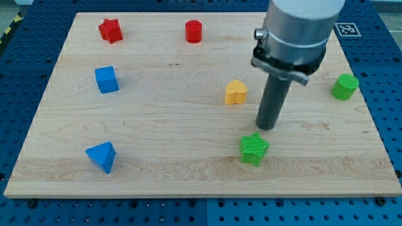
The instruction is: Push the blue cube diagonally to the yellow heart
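The blue cube (107,80) sits at the view's left on the wooden board (188,169). The yellow heart (236,92) lies right of the board's middle, far from the cube. My tip (266,127) is below and to the right of the yellow heart, just above the green star (254,149). It touches neither of them, and it is far to the right of the blue cube.
A red star (110,29) and a red cylinder (193,31) lie near the view's top. A blue triangular block (102,156) lies at the bottom left. A green cylinder (344,86) stands near the right edge. Blue pegboard surrounds the board.
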### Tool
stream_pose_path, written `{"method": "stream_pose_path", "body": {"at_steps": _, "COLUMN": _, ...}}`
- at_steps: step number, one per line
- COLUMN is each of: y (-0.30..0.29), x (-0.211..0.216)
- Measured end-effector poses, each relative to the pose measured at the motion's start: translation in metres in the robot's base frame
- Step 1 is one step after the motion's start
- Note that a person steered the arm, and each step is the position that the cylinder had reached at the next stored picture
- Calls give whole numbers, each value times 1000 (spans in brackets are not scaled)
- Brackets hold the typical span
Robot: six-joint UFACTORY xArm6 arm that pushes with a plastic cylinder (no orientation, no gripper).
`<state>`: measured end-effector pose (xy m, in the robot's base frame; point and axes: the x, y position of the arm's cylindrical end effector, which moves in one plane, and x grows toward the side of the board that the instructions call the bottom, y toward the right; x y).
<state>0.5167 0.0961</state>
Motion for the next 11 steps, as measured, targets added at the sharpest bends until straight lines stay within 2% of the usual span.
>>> {"method": "stream_pose_path", "body": {"at_steps": 1, "y": -66, "x": -5}}
{"method": "stream_pose_path", "body": {"at_steps": 3, "y": -238, "x": -24}}
{"method": "stream_pose_path", "body": {"at_steps": 4, "y": -331, "x": -51}}
{"method": "stream_pose_path", "body": {"at_steps": 5, "y": -378, "x": -108}}
{"method": "stream_pose_path", "body": {"at_steps": 6, "y": -369, "x": -136}}
{"method": "stream_pose_path", "body": {"at_steps": 8, "y": -245, "x": -85}}
{"method": "stream_pose_path", "body": {"at_steps": 9, "y": -202, "x": -85}}
{"method": "stream_pose_path", "body": {"at_steps": 10, "y": -178, "x": -85}}
{"method": "stream_pose_path", "body": {"at_steps": 11, "y": -214, "x": -89}}
